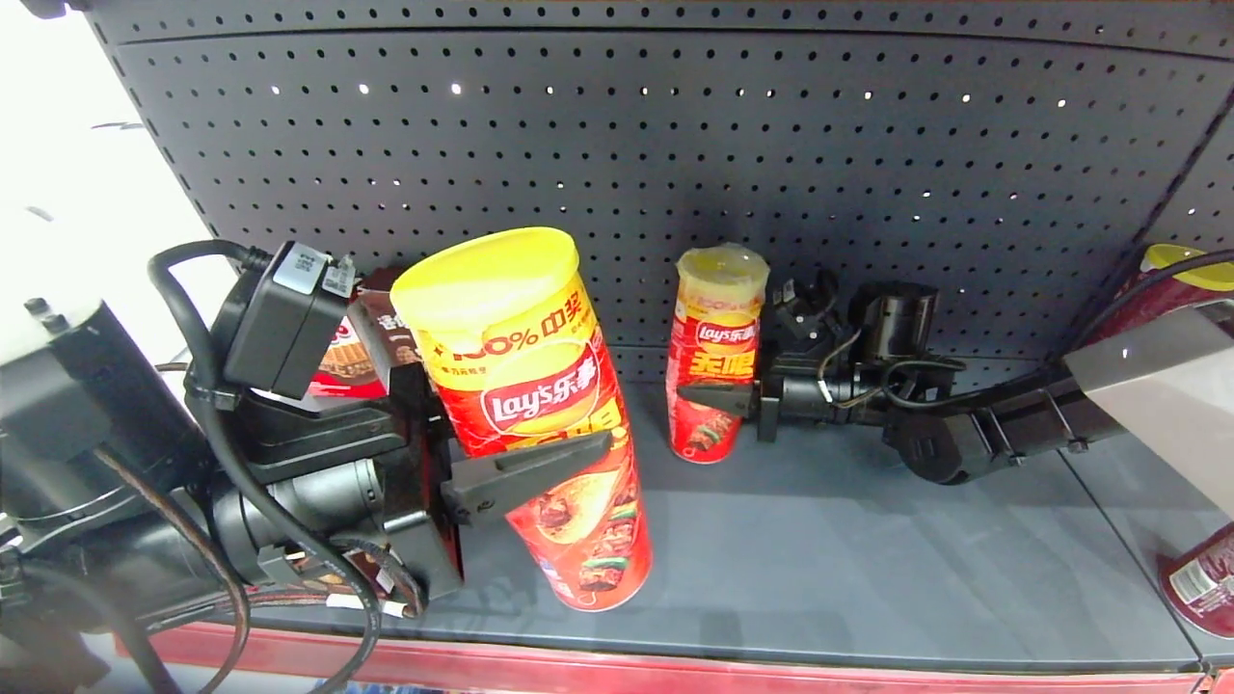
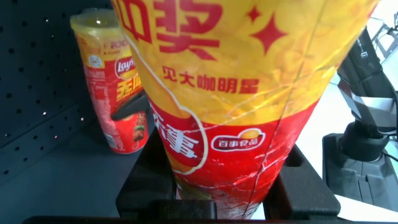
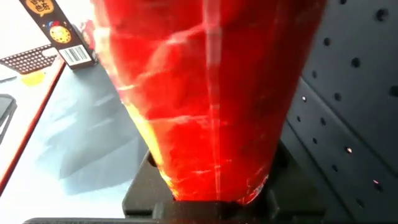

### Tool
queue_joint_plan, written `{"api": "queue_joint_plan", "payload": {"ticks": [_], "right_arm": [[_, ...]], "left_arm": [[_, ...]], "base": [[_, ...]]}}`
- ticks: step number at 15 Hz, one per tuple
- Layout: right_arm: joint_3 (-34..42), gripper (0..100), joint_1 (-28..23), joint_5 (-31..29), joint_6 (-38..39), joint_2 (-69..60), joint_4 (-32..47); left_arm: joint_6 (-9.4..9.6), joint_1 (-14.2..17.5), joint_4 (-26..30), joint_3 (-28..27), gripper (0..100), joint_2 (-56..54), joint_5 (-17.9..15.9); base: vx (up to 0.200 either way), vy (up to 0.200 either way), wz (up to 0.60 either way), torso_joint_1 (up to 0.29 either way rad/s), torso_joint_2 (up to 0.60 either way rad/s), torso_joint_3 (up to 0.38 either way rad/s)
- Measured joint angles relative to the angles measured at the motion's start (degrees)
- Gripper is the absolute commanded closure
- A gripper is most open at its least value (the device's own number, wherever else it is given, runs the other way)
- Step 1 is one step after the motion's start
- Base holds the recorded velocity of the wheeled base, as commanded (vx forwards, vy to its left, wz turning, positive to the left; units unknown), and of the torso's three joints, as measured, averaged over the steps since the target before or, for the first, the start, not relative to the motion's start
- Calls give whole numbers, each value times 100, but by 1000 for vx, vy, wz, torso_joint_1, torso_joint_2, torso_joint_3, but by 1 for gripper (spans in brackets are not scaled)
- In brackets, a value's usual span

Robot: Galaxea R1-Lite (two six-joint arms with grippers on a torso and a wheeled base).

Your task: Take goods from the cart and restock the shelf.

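Black left hand [image 1: 535, 463] clamps the tall red cardboard chip can with yellow lid [image 1: 530, 376] mid-body, tilted, base near the shelf's red front lip [image 1: 675, 672] at 6 o'clock, probably for setting down. Right hand [image 1: 721, 397] pinches the smaller red can [image 1: 718, 328] upright at 12 o'clock near the grey pegboard [image 1: 675, 145]. Bare shelf deck [image 1: 868, 559] lies open toward 4 o'clock.

Dark pegboard panel [image 1: 675, 145] pricked with light behind a grey, red-edged shelf [image 1: 868, 559]
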Motion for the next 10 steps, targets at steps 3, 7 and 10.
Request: {"api": "queue_joint_plan", "payload": {"ticks": [3, 7, 10], "right_arm": [[328, 100, 111, -525, 11, -310, -74], [1235, 100, 532, -857, 41, -1015, -452], [2205, 100, 730, -1046, 41, -1630, -861]], "left_arm": [[6, 13, 0, 26, 100, -15, 7], [9, 74, 6, 37, 100, -73, 7], [9, 85, 15, 41, 100, -91, 7]], "base": [[0, 0, 0, 0, 0, 0], [0, 0, 0, 0, 0, 0], [0, 0, 0, 0, 0, 0]]}}
